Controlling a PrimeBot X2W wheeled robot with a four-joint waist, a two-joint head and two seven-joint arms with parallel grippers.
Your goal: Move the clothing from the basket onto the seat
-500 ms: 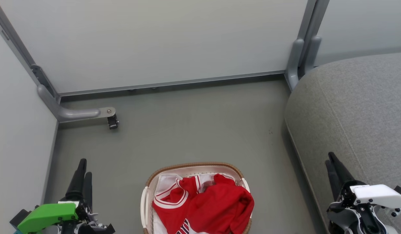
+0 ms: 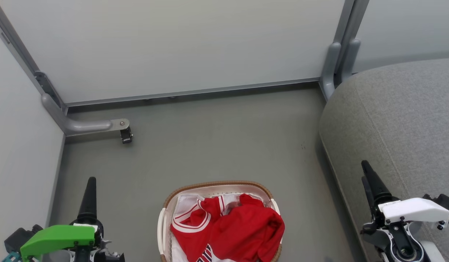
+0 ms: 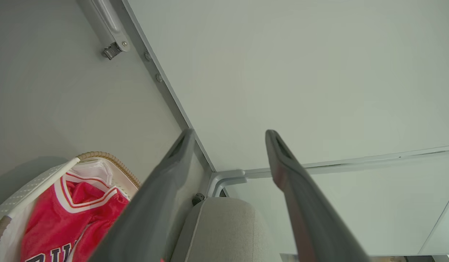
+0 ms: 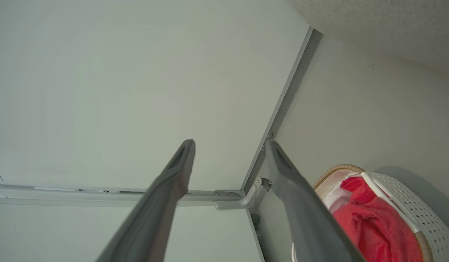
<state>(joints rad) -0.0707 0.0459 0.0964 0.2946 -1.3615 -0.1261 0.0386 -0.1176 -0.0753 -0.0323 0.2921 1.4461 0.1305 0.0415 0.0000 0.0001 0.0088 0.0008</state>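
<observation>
two red garments of clothing (image 2: 242, 227) heaped in basket (image 2: 213, 185) on floor (image 2: 217, 138), near grey seat (image 2: 402, 120); left gripper (image 2: 91, 182) and right gripper (image 2: 366, 169) flanking, jaws wide, holding nothing.

The clothing (image 2: 231, 229) lies in the basket (image 2: 217, 185) on the floor (image 2: 209, 145), the seat (image 2: 402, 120) to its right.
</observation>
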